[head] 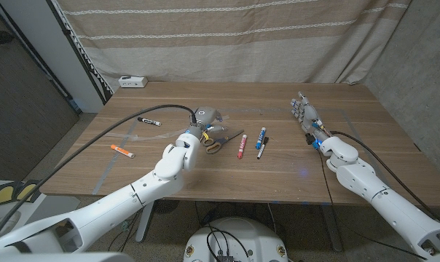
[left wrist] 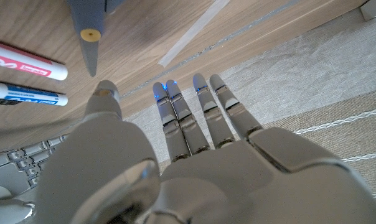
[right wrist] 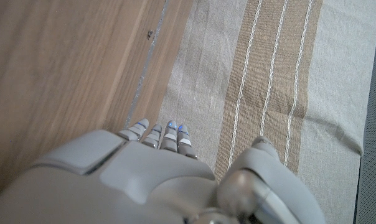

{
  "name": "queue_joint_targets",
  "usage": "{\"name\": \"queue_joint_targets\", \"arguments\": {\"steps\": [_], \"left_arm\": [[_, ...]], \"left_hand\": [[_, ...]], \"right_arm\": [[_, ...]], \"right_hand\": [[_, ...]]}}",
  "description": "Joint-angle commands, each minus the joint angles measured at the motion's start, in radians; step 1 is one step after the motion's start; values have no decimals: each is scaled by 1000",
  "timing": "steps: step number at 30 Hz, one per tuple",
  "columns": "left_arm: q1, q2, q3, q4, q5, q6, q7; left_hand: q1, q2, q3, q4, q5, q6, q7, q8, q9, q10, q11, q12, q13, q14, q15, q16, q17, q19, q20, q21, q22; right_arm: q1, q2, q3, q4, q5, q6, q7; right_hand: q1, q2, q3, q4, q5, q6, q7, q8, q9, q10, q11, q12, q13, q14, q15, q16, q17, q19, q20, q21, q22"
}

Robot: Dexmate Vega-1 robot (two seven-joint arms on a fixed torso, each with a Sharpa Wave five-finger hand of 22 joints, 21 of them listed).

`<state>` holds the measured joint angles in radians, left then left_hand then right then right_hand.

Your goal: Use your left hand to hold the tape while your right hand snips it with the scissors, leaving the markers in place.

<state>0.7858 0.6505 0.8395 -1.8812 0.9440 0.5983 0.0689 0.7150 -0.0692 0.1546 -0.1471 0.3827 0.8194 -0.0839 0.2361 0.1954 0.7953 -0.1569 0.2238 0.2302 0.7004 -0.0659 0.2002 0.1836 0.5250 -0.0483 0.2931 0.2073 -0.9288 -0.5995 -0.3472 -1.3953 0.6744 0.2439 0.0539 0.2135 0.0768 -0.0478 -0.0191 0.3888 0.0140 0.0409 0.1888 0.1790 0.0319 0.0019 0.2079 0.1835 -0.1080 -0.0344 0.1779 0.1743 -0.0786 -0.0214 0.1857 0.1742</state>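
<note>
My left hand (head: 204,118) is at the table's middle with its fingers (left wrist: 188,118) partly curled, holding nothing. Just beside it lie the scissors (head: 218,140) with yellow and grey handles; their grey tip (left wrist: 89,34) shows in the left wrist view. A pale strip of tape (left wrist: 191,32) lies flat on the wood beyond my fingertips. A red marker (head: 241,144) (left wrist: 27,60), a blue marker (head: 262,137) (left wrist: 26,93) and a black marker (head: 261,151) lie right of the scissors. My right hand (head: 305,116) is far to the right, fingers (right wrist: 157,134) straight, nothing in it.
A black marker (head: 148,121) and an orange marker (head: 122,151) lie on the left part of the table (head: 366,131). A white box (head: 132,81) sits at the back left corner. A striped curtain (head: 227,36) hangs behind the far edge.
</note>
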Motion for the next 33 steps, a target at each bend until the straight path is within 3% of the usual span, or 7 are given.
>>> {"name": "queue_joint_targets", "arguments": {"steps": [1, 8, 12, 33], "left_arm": [[-13, -9, 15, 12, 2, -6, -24], [-17, -9, 18, 20, -2, -13, -30], [-17, -7, 18, 20, -7, -16, -36], [-34, -7, 30, 32, -12, -20, -81]], "left_hand": [[12, 0, 7, -2, -5, -3, 0, -5, 3, -1, 3, 0, 5, 8, -150, 4, 4, -1, -51, 4, 1], [12, 0, 8, -1, -7, -3, -2, -6, 3, -1, 1, 0, 5, 6, -150, 3, 4, -5, -48, 3, 2], [13, -2, 11, 0, -14, -48, -5, -25, 4, -13, 0, -5, 7, -2, -150, 0, 5, -13, -48, 0, 2], [17, -1, 15, 0, -19, -43, -1, -23, 4, -5, -5, -3, 7, -6, -151, -1, 5, -21, -49, -2, 3]], "right_arm": [[5, 3, 2, 9, 0, 7, 0], [5, 4, 2, 11, -1, 9, 0], [5, 6, 2, 13, -1, 11, -2], [6, 8, 3, 17, -1, 17, 1]], "right_hand": [[4, 6, -5, -7, 6, -8, 4, 1, 3, 3, -1, 5, 2, -13, -18, 0, 2, -7, 0, 8, 5], [5, 7, -5, -8, 7, -8, 4, 2, 3, 4, 0, 5, 2, -14, -16, 0, 2, -7, -1, 8, 5], [6, 7, -5, -9, 7, -9, 4, 1, 3, 1, -2, 4, 2, -17, -18, 0, 2, -6, -2, 8, 5], [5, 4, -9, -10, 6, -12, 0, 0, 3, -5, -9, 2, 2, -22, -21, 0, 3, -8, -3, 8, 5]]}}
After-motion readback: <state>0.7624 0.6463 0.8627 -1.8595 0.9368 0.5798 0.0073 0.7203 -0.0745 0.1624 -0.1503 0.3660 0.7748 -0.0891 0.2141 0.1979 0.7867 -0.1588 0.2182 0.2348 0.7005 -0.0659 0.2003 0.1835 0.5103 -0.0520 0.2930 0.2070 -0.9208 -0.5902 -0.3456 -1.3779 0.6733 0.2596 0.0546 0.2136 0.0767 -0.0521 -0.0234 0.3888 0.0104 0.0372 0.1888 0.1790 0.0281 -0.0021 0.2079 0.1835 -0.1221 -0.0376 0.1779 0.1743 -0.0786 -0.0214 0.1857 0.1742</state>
